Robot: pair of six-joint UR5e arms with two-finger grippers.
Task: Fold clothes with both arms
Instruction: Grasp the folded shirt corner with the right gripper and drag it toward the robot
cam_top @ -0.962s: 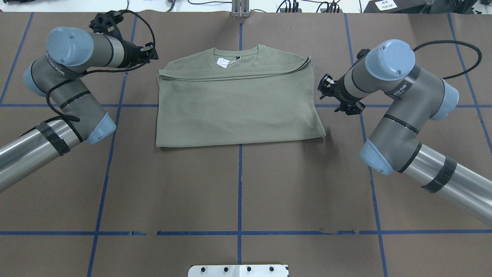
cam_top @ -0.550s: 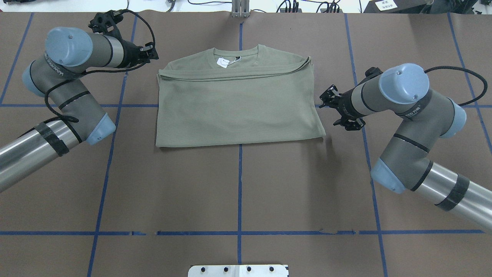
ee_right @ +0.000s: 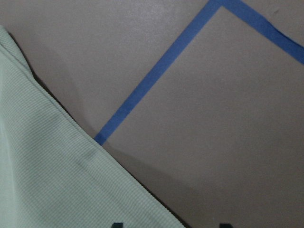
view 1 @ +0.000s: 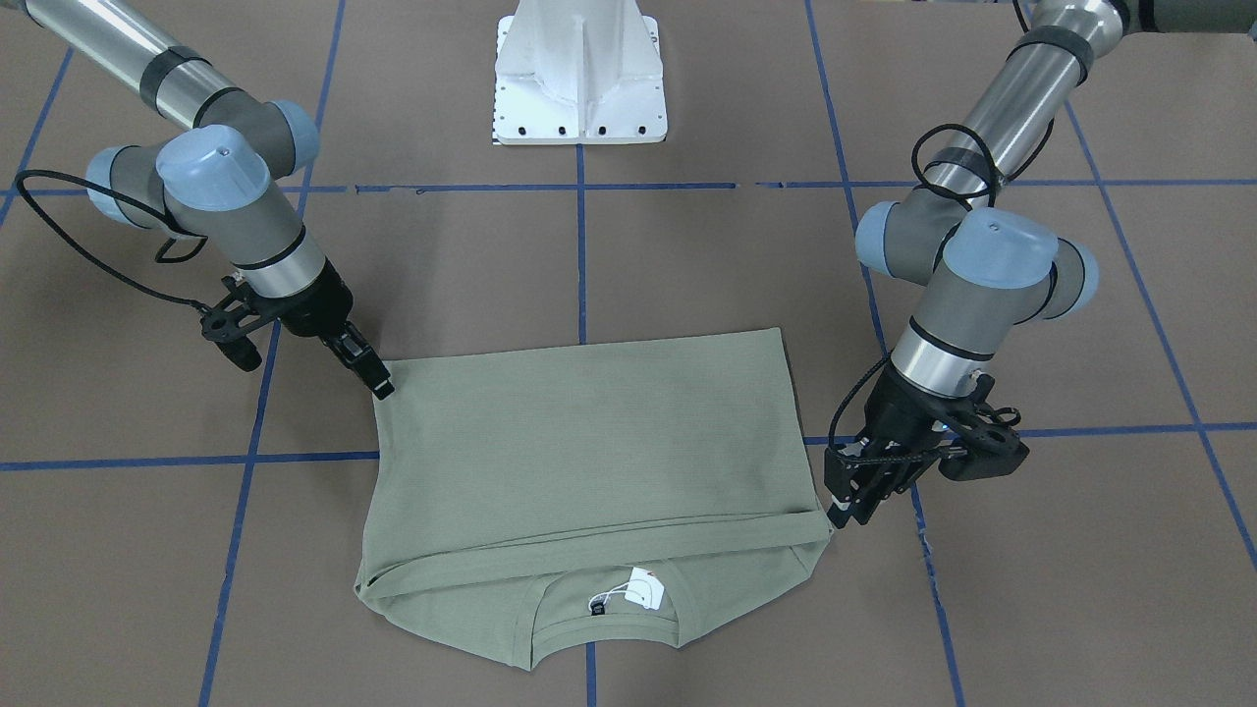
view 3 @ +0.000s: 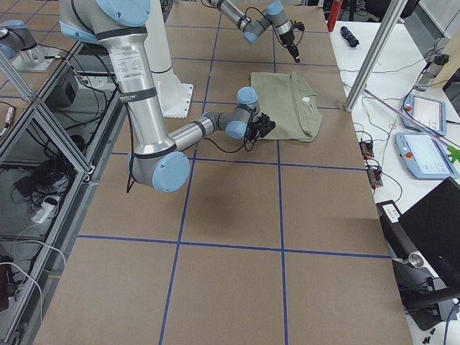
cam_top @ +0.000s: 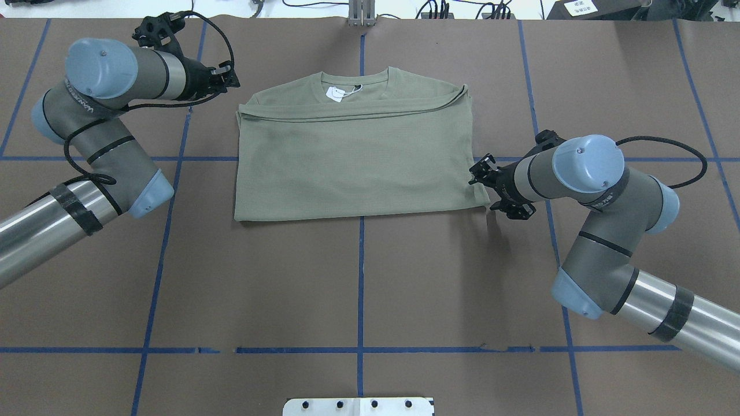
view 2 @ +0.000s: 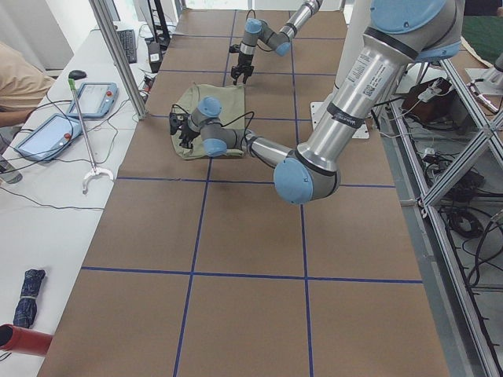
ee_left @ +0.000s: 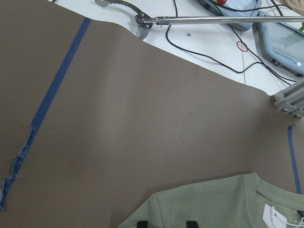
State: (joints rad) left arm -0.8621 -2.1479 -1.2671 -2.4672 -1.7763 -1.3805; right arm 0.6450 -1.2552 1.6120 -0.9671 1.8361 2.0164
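A sage-green knit shirt (cam_top: 358,156) with a round neck lies folded into a flat rectangle on the far half of the brown table cover (cam_top: 358,277). It is centred on the middle line of blue tape (cam_top: 359,289), collar towards the far edge. Its lower part is turned up over the chest. The folded edge ends just short of the collar, where a white paper tag (cam_top: 335,93) lies.

The left gripper (view 1: 845,511) sits at the shirt's far left corner, by the shoulder. Its wrist camera shows two black fingertips (ee_left: 140,223) a narrow gap apart over the shoulder cloth, holding nothing. The right gripper (view 1: 381,383) points down at the near right corner. Its fingertips (ee_right: 117,224) stand wide apart, one over the cloth and one over the bare cover, straddling the shirt's right edge. Whether the right gripper touches the cloth cannot be told. From overhead, each wrist partly hides its own fingertips.

A white metal pedestal base (view 1: 579,79) stands at the middle of the near edge. Beyond the far edge runs a white bench (view 2: 47,196) with black cables, two grey handheld pendants (view 3: 428,115) and a long metal reacher tool (ee_left: 190,20). An aluminium post (view 2: 118,55) rises at the table's far edge. A person's beige sleeve (view 2: 20,86) shows at the bench.
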